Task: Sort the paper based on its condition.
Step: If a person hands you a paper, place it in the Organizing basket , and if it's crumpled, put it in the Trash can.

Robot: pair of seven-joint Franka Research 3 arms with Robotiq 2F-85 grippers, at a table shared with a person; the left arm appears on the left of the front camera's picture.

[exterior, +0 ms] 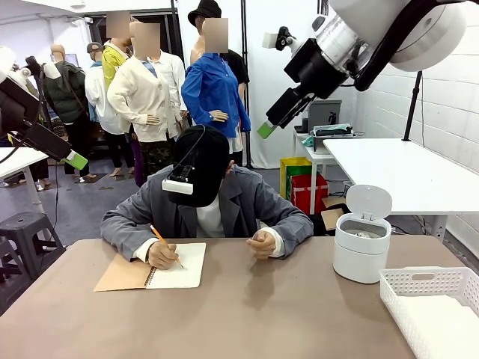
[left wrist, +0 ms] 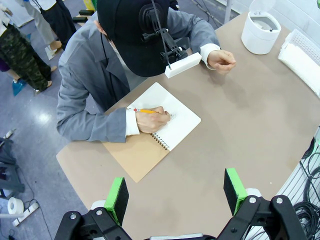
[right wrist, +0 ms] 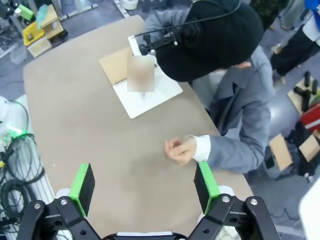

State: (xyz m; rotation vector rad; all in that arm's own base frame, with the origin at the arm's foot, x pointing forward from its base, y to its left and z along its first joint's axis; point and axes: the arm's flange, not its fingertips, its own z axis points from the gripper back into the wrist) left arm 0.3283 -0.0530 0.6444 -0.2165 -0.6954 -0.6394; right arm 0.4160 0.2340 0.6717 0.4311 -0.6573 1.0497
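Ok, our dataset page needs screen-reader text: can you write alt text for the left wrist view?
Seen from above, a person in a grey jacket writes with a pencil in an open spiral notebook on a brown table. The left gripper hangs open in the foreground; a white bin and white basket stand top right.

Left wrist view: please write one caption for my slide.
Left gripper, fingers open, hangs above the table while a person's hand writes in a notebook.

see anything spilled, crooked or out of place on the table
Nothing stands out. The notebook lies open and flat where the person is writing with a pencil, the white bin stands upright with its lid up, and the white basket sits at the table corner.
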